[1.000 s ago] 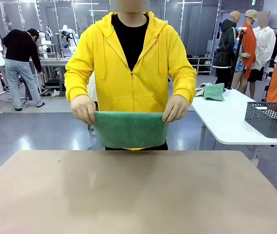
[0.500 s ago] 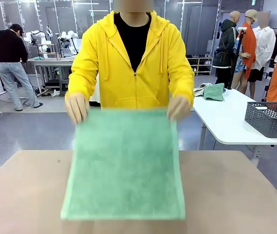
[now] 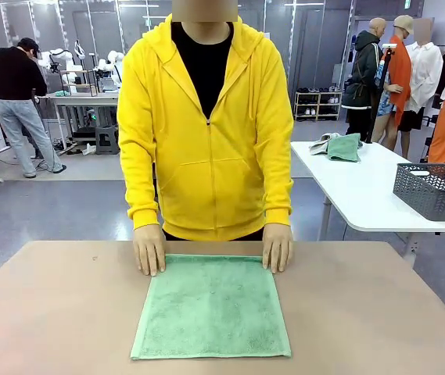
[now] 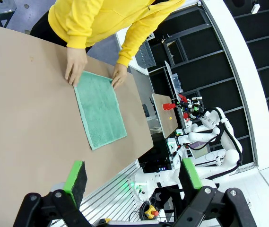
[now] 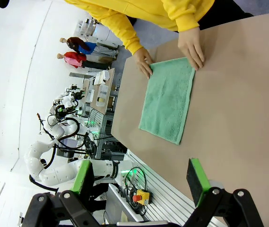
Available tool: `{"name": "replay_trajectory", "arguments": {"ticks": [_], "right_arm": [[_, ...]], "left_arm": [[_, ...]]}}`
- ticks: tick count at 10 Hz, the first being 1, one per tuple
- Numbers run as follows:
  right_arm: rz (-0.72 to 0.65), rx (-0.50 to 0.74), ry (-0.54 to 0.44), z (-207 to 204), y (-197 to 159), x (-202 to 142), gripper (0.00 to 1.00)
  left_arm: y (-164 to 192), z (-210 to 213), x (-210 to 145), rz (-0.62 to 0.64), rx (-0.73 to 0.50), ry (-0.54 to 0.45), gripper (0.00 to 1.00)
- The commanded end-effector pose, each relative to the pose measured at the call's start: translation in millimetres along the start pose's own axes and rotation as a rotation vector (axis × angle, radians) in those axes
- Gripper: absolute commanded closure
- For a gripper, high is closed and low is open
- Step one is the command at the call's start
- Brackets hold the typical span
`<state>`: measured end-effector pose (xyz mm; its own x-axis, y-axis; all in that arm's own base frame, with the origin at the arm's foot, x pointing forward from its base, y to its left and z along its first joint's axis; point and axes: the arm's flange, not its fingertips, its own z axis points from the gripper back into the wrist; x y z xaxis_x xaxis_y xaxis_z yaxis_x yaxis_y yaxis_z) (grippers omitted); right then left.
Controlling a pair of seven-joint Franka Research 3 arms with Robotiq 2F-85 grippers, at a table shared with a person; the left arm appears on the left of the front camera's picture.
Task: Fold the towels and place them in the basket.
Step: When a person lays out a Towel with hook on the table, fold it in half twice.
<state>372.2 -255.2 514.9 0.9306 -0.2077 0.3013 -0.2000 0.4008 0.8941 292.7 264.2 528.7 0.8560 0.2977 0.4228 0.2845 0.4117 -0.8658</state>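
A mint green towel (image 3: 210, 305) lies spread flat on the brown table (image 3: 50, 312), also seen as the towel (image 4: 99, 108) in the left wrist view and the towel (image 5: 168, 98) in the right wrist view. A person in a yellow hoodie presses both hands (image 3: 150, 250) on its far corners. The dark grey mesh basket (image 3: 435, 190) stands on a white side table at the right. My left gripper (image 4: 132, 176) is open, high above the table's near edge. My right gripper (image 5: 141, 176) is open too, held well back from the towel.
Another green towel and a pale cloth (image 3: 339, 146) lie on the white side table (image 3: 363, 195) behind the basket. Bare tabletop surrounds the spread towel on both sides.
The person swung the green towel out from a hanging hold and laid it flat on the table, hands now pressing its far edge. Both grippers stayed put.
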Motion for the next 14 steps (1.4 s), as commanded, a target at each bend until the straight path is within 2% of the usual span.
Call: {"name": "replay_trajectory", "arguments": {"ticks": [1, 8, 9, 11, 14], "right_arm": [[-0.002, 0.006, -0.003, 0.1, 0.5, 0.4, 0.00], [0.000, 0.000, 0.000, -0.1, 0.0, 0.0, 0.00], [0.103, -0.019, 0.073, -5.7, 12.1, 2.6, 0.00], [0.374, -0.127, 0.256, -40.1, 53.6, 4.8, 0.00], [0.748, -0.236, 0.605, -114.6, 91.7, -26.5, 0.00]], "left_arm": [[-2.4, 1.9, 2.1, -0.003, -0.015, -0.002, 0.00], [0.0, 0.0, 0.0, 0.000, 0.000, 0.000, 0.00], [-12.3, -7.8, -0.4, -0.121, 0.009, 0.089, 0.00], [-51.8, -47.0, -5.3, -0.369, 0.046, 0.330, 0.00], [-93.2, -115.6, -46.7, -0.762, 0.094, 0.607, 0.00]]}}
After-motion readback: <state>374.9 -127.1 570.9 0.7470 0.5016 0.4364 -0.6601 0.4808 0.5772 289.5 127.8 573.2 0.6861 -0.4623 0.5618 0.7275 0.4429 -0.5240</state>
